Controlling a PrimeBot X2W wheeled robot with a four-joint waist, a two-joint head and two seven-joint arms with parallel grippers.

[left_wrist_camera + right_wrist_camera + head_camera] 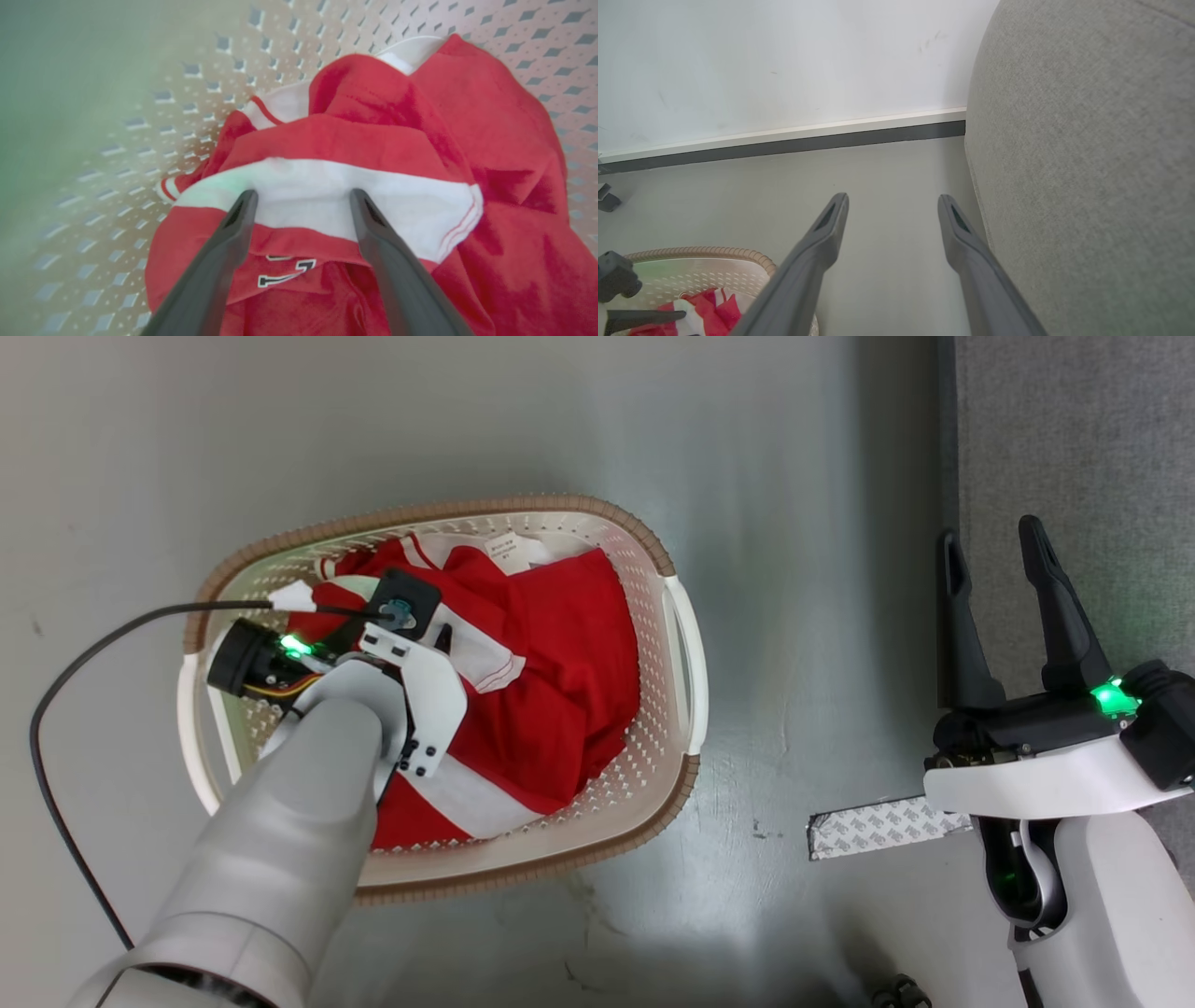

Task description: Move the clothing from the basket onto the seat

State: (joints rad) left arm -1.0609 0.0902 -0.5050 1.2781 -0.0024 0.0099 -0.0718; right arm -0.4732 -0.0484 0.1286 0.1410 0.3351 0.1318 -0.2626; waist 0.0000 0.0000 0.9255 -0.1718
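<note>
Hanging down inside the basket (560,505), my left gripper (302,196) stands spread wide, both fingertips (246,201) against a white part of the clothing (373,135), which lies bunched ahead of them and to either side; nothing is pinched yet. My right gripper (893,200) is just as wide and empty above the floor (887,163), with the seat (1087,163) just beside its right finger.

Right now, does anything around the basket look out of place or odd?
One thing: a strip of tape with a printed pattern lies on the floor between the basket and the sofa, like stray litter. The clothing is crumpled but all inside the basket.
</note>
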